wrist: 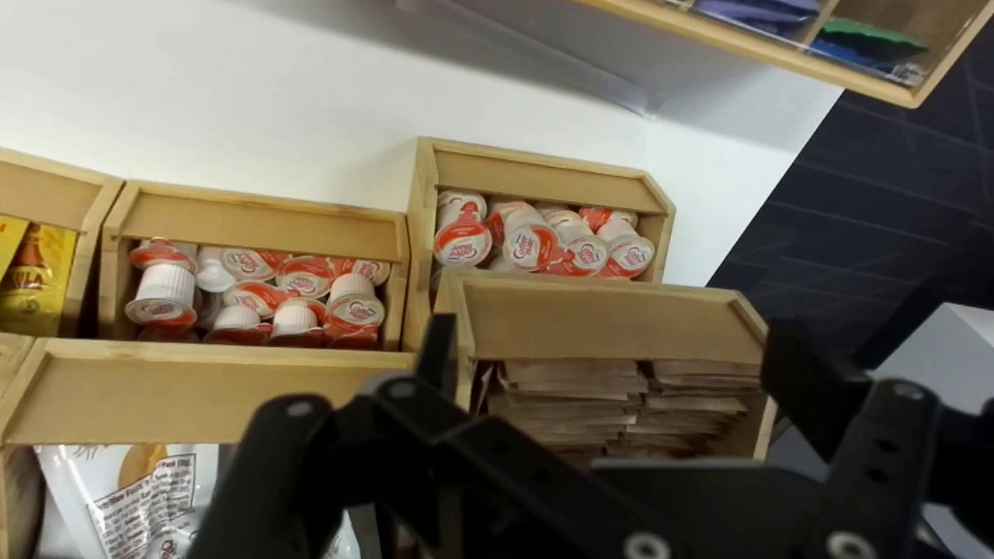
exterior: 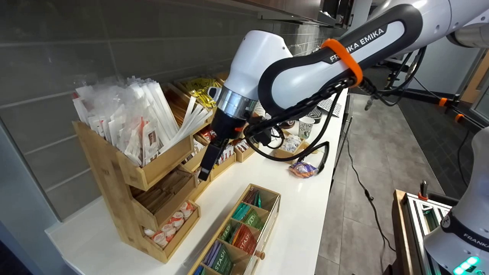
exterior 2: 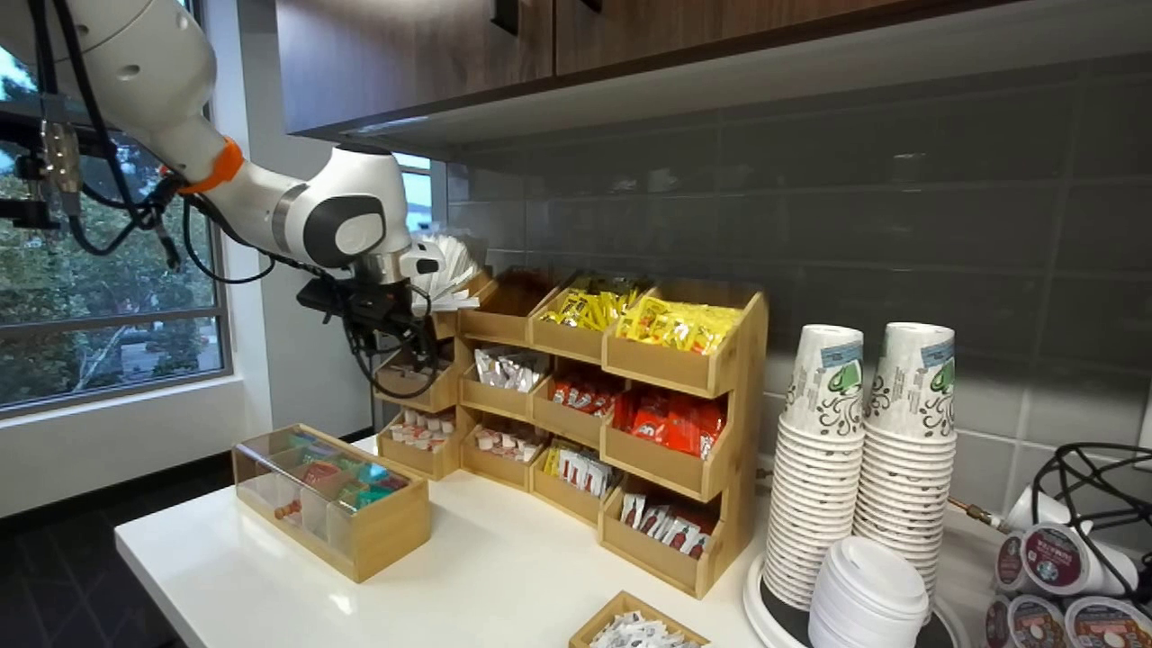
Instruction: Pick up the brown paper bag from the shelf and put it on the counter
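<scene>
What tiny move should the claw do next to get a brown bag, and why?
Probably ease down toward the brown bags. The wrist view looks down on them, with the claw open, holding nothing, and its fingers seemingly on either side of them.

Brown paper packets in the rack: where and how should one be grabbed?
Likely by pinching the exposed edge, from above and in front: the packets are thin, packed in two rows with edges showing, and the upper bin seems to cover their rear.

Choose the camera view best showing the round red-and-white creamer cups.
The wrist view: it looks down on the creamer cups, which appear largest there, their print visible. Both exterior views show some, smaller, print unreadable.
</scene>
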Available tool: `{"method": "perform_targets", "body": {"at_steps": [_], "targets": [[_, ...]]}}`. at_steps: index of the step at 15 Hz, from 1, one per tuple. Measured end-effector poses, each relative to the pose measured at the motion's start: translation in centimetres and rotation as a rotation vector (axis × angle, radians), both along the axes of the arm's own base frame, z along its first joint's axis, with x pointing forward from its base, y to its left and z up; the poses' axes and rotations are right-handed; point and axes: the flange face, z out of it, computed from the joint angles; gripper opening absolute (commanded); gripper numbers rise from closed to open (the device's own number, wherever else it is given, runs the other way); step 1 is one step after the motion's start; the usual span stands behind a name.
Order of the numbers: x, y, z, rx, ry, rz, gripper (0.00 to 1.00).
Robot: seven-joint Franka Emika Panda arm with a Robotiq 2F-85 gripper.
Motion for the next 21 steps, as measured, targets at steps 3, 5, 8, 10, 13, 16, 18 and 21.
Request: {"method": "perform_targets", "body": {"at_steps": [3,5,8,10,13,16,18,21], "targets": [[-0.2,0.9,-0.2,0.014,0.025,-0.041,1.00],[-0.1,0.9,-0.2,0.014,0.024,-0.041,1.00],[-0.1,0.7,-0.2,0.014,0.024,-0.044,1.00],[0.1,0.5,-0.1,0.020,0.016,-0.079,1.00],[0.5,0.0,-0.3,0.056,-0.004,-0.206,1.00],[1.1,-0.2,-0.8,0.110,-0.035,-0.317,1.00],[1.3,-0.2,-1.3,0.136,-0.047,-0.364,1.00],[1.5,0.0,-2.2,0.152,-0.046,-0.400,1.00]]}}
